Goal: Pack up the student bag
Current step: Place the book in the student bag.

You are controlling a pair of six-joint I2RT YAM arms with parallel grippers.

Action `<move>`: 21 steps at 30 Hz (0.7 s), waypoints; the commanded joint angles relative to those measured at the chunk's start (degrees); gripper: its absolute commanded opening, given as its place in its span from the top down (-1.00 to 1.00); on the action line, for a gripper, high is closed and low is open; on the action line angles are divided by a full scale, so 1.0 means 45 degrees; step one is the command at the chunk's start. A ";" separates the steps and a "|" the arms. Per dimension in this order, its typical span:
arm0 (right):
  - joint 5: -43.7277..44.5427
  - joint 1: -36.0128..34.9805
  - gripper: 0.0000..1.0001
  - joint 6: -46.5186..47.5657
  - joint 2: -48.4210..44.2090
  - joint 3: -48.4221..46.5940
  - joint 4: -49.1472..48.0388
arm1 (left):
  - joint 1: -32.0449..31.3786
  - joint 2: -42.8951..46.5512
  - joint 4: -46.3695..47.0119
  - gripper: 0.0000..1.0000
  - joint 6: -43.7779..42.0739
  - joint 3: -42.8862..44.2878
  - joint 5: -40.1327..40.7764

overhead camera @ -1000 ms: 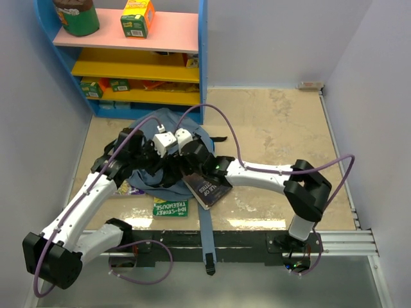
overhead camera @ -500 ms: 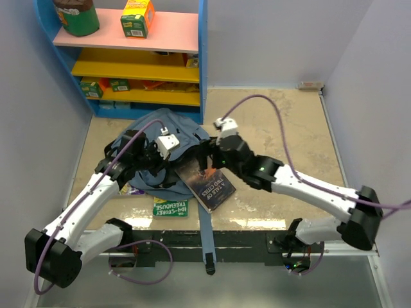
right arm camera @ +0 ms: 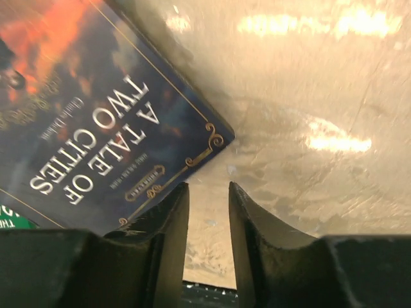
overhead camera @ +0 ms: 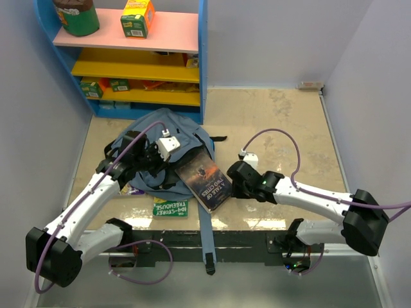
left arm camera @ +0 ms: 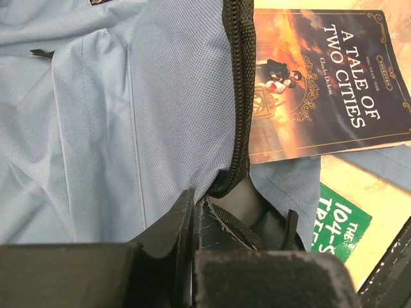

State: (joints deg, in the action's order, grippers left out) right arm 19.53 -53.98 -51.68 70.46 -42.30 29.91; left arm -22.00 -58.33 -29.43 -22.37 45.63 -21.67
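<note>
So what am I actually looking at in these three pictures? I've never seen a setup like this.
These are two robot arms, a left arm and a right arm, bolted to the near edge of a table. The wide picture comes from a camera fixed above them. The other two come from small cameras on each wrist, so the dark shapes along the bottom belong to that arm itself. On the table lie a blue-grey student bag, a paperback of A Tale of Two Cities beside its opening, and a green book. A colourful shelf stands behind. The left gripper is shut, pinching the bag's zip edge. The right gripper is slightly open beside the paperback's corner, holding nothing.
</note>
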 commanded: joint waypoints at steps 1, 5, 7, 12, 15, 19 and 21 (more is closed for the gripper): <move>-0.0744 0.0022 0.41 -0.1386 -0.0500 0.0533 0.0014 | 0.0025 0.0031 -0.0042 1.00 -0.0419 -0.0061 0.0089; -0.1155 0.0022 0.57 -0.1562 -0.0423 0.1196 -0.0668 | 0.0025 -0.0027 -0.0062 1.00 -0.0458 0.0036 0.0050; -0.1176 0.0022 0.59 -0.1601 0.0025 0.1490 -0.1332 | 0.0025 -0.0066 -0.0061 1.00 -0.0458 0.0075 0.0011; -0.0610 0.0022 0.66 -0.1601 0.1955 0.1589 -0.3164 | 0.0025 -0.0164 -0.0178 1.00 -0.0380 0.0232 -0.0204; -0.0434 0.0022 0.74 -0.1738 0.2408 0.1589 -0.4320 | 0.0006 -0.0125 -0.0296 1.00 -0.0380 0.0310 -0.0282; 0.0286 0.0022 0.78 -0.1329 0.2138 0.0829 -0.4811 | 0.0006 -0.0164 -0.0393 1.00 -0.0555 0.0330 -0.0496; 0.0522 0.0022 0.79 -0.0939 0.1883 0.0165 -0.4986 | 0.0025 -0.0203 -0.0452 1.00 -0.0634 0.0368 -0.0574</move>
State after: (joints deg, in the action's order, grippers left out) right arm 17.54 -53.93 -57.49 80.49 -36.34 13.54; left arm -22.00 -58.87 -30.13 -23.66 45.63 -22.68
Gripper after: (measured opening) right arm 0.110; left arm 0.022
